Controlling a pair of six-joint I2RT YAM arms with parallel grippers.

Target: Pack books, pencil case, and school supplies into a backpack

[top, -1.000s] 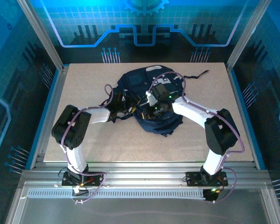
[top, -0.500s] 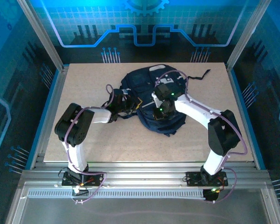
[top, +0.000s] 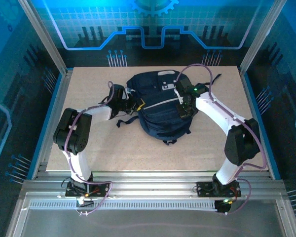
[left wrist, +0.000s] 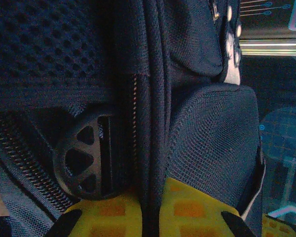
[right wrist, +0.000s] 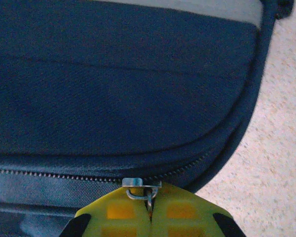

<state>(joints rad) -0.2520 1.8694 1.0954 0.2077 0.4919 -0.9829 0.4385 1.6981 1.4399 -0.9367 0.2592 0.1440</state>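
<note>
Packing is judged almost done, with only the closing of the zip thought to be left. Beyond the near part of the table (top: 113,148), the backpack (top: 160,111) is laid flat at its middle. The left gripper (left wrist: 150,211) is pinched tight on a fabric seam at the bag's left side. The right gripper (right wrist: 149,213) is closed on the zip pull (right wrist: 144,186) at its right side, where meshed teeth are seen. What has been packed inside is hidden.
</note>
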